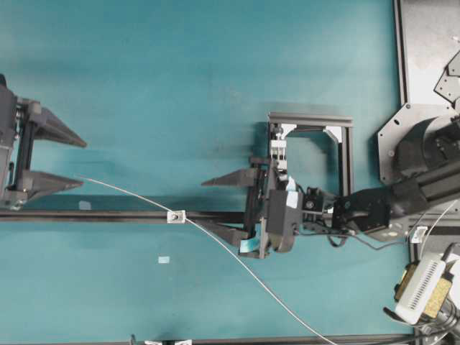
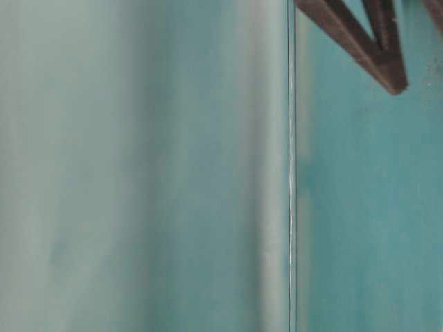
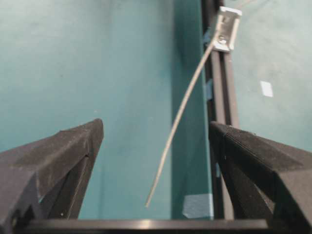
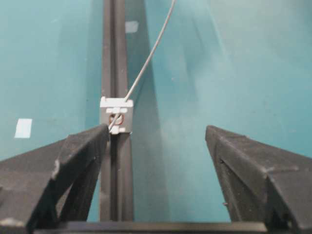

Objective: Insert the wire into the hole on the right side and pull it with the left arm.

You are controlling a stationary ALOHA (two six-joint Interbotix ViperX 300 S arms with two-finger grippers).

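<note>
Teal table [image 1: 180,65] under a long black rail [image 1: 108,215] running left to right, with a tiny silver-white bracket [image 1: 175,215] sitting on it. Thin whitish-grey wire [image 1: 244,269] threaded through the hole [image 4: 116,118] at the bracket's centre: from the overhead view, free end lying up and to the left of the bracket, close to the lower finger of the left gripper [image 1: 75,164], the long remainder curving down and to the right toward the bottom edge of the table. Left gripper at the far left edge of the overhead view, jaws spread wide, nothing between them; in the left wrist view, the wire's loose tip [image 3: 147,204] hanging free in the gap between the two dark fingers [image 3: 58,156], touching neither. Right gripper [image 1: 219,205] just to the right of the bracket, straddling the rail, jaws likewise spread wide and gripping nothing; teal tape patch and white label visible on its body. In the right wrist view, bracket just ahead of the left-hand finger [image 4: 73,161], wire passing out of the hole and away up the frame, clear of the right-hand finger only. Behind the right gripper, a black open frame [image 1: 338,144] with a white clamp block [image 1: 279,151] inside it. Small pale tape square [image 1: 164,259] on the table below the rail. Table-level view mostly blurred teal, only a dark pointed fingertip [image 2: 377,55] at the top right and a thin vertical line; which gripper it belongs to cannot be told.
</note>
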